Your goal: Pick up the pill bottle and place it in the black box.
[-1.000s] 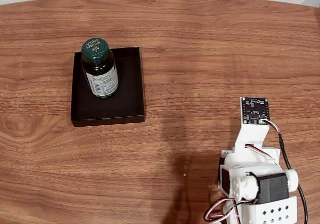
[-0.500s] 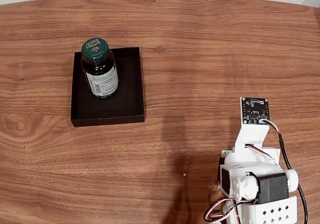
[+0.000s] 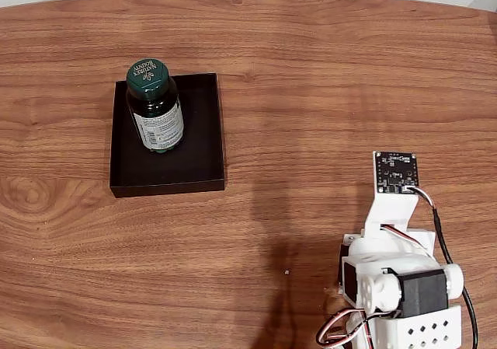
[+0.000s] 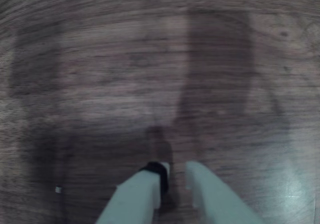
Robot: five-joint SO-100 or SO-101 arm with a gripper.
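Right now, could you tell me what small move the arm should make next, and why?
Probably none beyond staying parked. In the fixed view the pill bottle already stands upright inside the black box, apart from the arm, which is folded back at the lower right. In the wrist view the gripper hangs over bare wooden table, fingers nearly together, holding nothing.

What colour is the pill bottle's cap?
Dark green with pale lettering, on the pill bottle; clearest in the fixed view.

Pincer (image 4: 176, 176) nearly closed — empty — over blurred wooden table (image 4: 125, 74).
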